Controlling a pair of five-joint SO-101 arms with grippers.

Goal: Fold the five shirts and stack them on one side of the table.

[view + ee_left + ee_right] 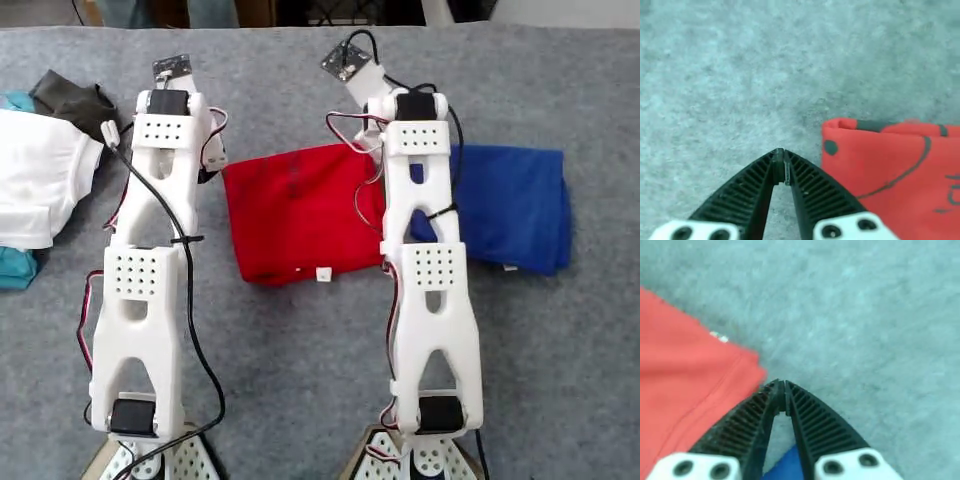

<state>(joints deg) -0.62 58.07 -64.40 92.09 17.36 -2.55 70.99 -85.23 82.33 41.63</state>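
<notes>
Gripping state, left: left gripper (pixel 780 167) closed, fingertips meeting, nothing between them.
Gripping state, right: right gripper (pixel 781 399) closed tip to tip, holding nothing.
Surface: grey table cover (pixel 300 380) lies under both sets of tips.
Red shirt: red shirt (pixel 300 215) folded and flat on the cover, between the two arms.
Red shirt vs left gripper: its corner lies just beside the tips, on the side toward the right arm, not touching them.
Red shirt vs right gripper: its edge runs close up to the tips, on the side toward the left arm; possibly in contact, but the wrist view does not settle it.
Blue shirt: blue shirt (pixel 510 205) folded, on the right arm's outer side and partly beneath that arm.
Loose heap: white shirt (pixel 35 175) over a teal shirt (pixel 15 268), dark shirt (pixel 70 98) beside them, on the left arm's outer side, well apart from its gripper.
</notes>
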